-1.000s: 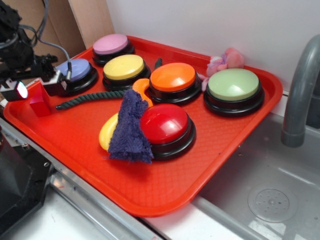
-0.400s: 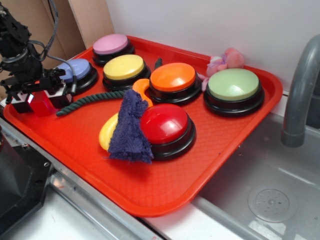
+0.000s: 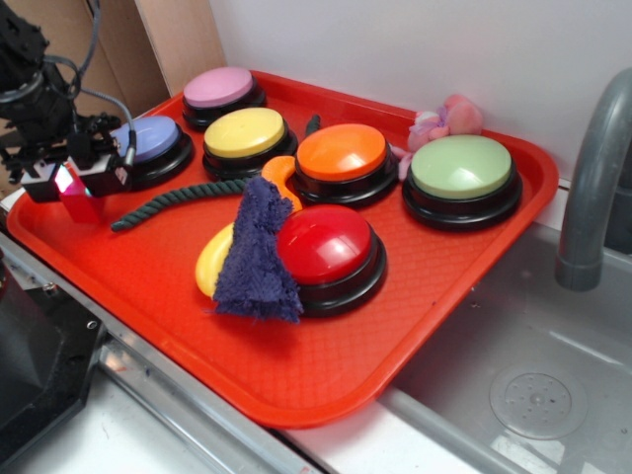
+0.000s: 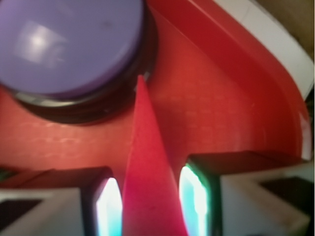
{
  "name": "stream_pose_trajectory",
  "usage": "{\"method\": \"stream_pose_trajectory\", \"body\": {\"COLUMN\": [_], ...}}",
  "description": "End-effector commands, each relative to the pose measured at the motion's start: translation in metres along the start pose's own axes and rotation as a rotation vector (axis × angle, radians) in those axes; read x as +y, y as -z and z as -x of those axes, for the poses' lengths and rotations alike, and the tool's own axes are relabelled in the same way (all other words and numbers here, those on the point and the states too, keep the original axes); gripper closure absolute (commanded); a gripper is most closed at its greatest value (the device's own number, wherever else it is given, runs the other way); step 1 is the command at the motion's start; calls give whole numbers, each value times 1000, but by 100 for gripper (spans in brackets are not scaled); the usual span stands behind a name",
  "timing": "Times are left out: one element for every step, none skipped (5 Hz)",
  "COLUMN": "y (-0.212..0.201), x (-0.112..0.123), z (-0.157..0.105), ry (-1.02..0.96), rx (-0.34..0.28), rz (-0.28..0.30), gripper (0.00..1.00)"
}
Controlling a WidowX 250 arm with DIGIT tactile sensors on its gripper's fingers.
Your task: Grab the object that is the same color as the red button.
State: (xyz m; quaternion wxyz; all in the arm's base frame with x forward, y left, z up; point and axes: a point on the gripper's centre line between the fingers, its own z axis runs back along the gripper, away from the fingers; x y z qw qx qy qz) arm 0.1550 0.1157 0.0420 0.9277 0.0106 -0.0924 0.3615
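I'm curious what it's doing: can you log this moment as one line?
tool: shut on red wedge block | place: tray's left corner, beside purple button | red button: untouched

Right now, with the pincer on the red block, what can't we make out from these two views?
- Red block, wrist view: base cut off by the bottom edge; blurred.
- Pincer, exterior view: pad contact too small to see.
- Yellow object, exterior view: mostly under the blue cloth.
- Pink toy, exterior view: partly behind the green button.
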Motion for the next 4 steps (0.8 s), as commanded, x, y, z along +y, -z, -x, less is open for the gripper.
{"method": "stream_pose_trajectory", "body": {"y": [-76,-94,-104,-101], "x": [-45,-64,-74,-68], "z": [2,22,42,38], "ry": [308,459,568,548], "rx": [51,102,85,125], "rz": [37,97,139,110], "gripper": [100,100,100,100]}}
